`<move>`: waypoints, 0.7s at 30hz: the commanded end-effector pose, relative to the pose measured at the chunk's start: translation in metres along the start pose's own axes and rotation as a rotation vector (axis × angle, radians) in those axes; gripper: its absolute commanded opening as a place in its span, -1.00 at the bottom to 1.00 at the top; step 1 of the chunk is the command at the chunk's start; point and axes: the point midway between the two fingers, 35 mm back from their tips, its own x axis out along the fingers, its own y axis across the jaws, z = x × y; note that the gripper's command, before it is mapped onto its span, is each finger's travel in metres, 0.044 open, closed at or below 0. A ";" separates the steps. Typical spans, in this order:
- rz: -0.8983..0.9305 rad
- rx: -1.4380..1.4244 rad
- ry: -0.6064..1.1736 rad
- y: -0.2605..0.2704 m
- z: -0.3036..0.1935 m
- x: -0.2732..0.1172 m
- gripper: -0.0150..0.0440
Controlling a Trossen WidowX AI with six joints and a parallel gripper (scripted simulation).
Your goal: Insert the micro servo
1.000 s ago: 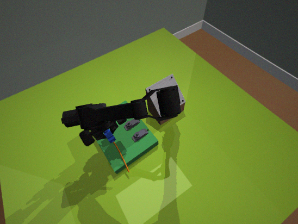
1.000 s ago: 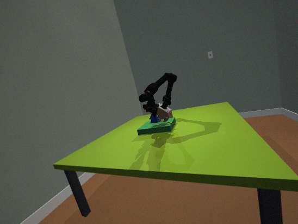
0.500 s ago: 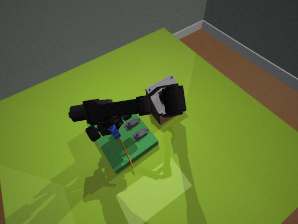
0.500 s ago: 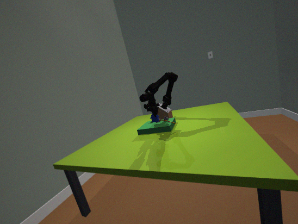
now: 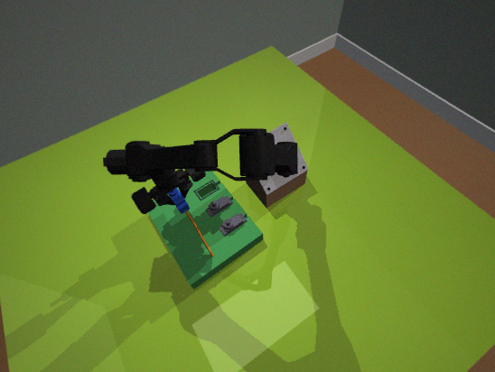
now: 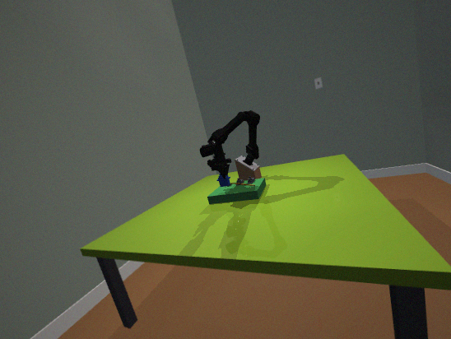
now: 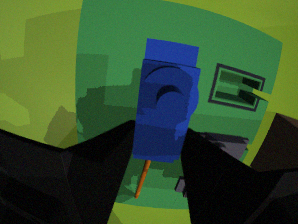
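The loose micro servo (image 5: 179,201) (image 6: 224,181) (image 7: 167,107) is blue, with its round output boss facing up toward the wrist camera. My gripper (image 5: 173,190) (image 6: 224,176) (image 7: 158,131) is shut on its body and holds it a little above the green deck (image 5: 244,241) (image 6: 234,197) (image 7: 115,25). The orange cable (image 5: 199,232) (image 7: 142,179) trails from one end of the servo over the deck. The marked pocket (image 5: 207,190) (image 7: 235,86) is empty, outlined dark, with a side notch; it lies to the right of the servo in the wrist view. The servo's underside is hidden.
Two grey servos (image 5: 219,206) (image 5: 233,224) sit in the deck in a row beside the pocket. The arm stands on a brown block with a grey top plate (image 5: 284,131), close beyond the deck's notch side. The deck lies on a lime-green table (image 5: 384,253) (image 6: 329,222).
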 end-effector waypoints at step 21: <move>0.008 -0.466 -0.015 0.001 0.026 -0.005 -0.49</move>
